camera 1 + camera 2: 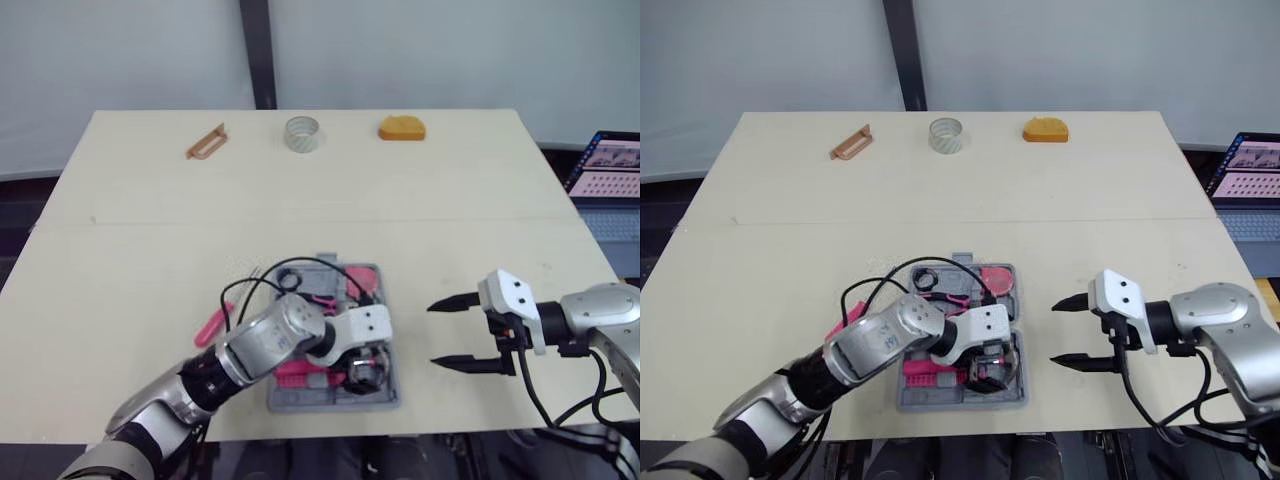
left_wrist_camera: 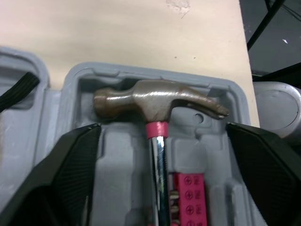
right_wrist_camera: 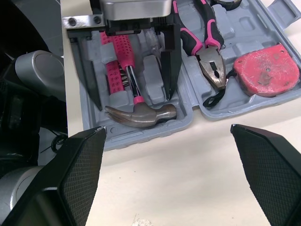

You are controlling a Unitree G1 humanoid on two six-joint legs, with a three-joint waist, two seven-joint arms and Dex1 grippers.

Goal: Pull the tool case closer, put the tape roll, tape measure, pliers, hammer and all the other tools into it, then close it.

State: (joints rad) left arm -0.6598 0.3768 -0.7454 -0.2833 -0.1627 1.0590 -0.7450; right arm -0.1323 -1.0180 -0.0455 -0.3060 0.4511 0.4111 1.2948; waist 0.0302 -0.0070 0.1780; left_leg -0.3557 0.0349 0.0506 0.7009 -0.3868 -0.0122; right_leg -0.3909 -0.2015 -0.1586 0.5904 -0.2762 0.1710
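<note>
Your left gripper [image 3: 135, 101] hangs open over the case [image 3: 150, 135], straddling the hammer [image 2: 160, 101], which looks seated in its slot at the case's near end. Your right gripper [image 1: 432, 335] hovers open right of the case, out of the way; the tape roll [image 1: 302, 133] lies well beyond.

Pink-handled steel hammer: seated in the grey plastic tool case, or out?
In. The pink-handled steel hammer lies in a moulded recess of the grey plastic tool case; the open left gripper straddles its shaft without touching.
</note>
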